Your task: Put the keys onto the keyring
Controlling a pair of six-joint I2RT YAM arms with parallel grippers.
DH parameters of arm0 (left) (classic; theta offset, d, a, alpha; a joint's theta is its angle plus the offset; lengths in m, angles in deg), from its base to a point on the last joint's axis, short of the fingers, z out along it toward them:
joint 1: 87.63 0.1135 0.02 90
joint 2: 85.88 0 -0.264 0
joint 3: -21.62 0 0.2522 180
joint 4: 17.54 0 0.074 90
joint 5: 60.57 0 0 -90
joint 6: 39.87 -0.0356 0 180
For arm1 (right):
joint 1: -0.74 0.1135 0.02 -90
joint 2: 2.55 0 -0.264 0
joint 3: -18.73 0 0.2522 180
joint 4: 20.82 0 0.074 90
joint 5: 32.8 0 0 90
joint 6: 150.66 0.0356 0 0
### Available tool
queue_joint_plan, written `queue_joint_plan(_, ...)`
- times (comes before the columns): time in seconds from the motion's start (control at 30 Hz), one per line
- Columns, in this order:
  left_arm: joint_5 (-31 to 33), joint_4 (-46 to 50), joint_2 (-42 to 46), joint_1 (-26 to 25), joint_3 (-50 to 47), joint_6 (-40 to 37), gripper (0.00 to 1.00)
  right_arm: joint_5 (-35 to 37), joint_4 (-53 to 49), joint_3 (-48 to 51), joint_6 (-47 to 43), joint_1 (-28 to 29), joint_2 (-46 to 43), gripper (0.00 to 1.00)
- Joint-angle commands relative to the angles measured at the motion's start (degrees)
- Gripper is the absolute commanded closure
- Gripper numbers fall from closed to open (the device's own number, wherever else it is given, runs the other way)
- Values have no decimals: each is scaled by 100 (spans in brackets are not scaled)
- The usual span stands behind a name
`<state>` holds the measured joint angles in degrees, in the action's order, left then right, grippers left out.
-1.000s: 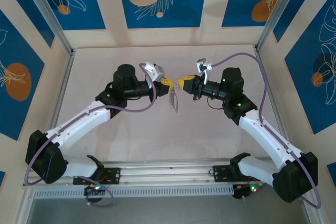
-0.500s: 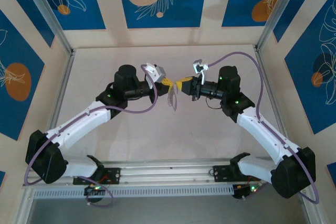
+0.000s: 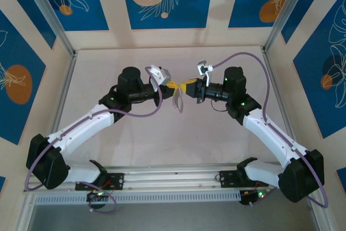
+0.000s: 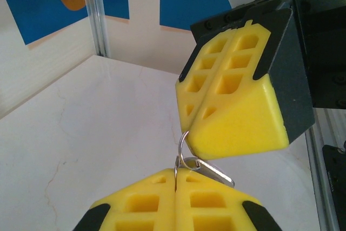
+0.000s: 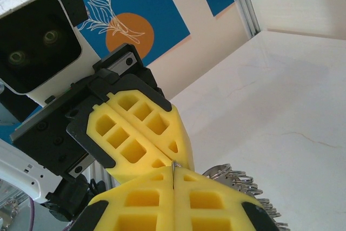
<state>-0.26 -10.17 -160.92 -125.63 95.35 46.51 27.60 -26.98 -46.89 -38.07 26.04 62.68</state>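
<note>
Jaws of both arms are pressed together, tip to tip: left gripper (image 4: 176,177) pinches the grey keyring (image 5: 240,179) by its thin wire, right gripper (image 5: 173,174) nips a thin metal ring. Threading looks unfinished, and the keyring dangles above the table (image 3: 162,139).

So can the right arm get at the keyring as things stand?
Probably yes: the left gripper holds the keyring up, and the shut right gripper sits tip to tip with it, only a small metal ring between.
</note>
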Motion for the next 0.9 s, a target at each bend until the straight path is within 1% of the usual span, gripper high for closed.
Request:
queue_joint_plan(0.0,-63,-178,82,-89,207,-130,100,-107,-69,-272,-105,74,83,100)
queue_joint_plan(0.3,64,-274,143,-129,183,-139,100,75,-293,-282,-192,81,261,100)
queue_joint_plan(0.57,355,-628,316,-127,-50,-95,100,130,-348,-56,-86,-148,244,100)
queue_joint_plan(0.87,421,-812,386,-129,-154,-43,100,102,-256,78,27,-280,274,100)
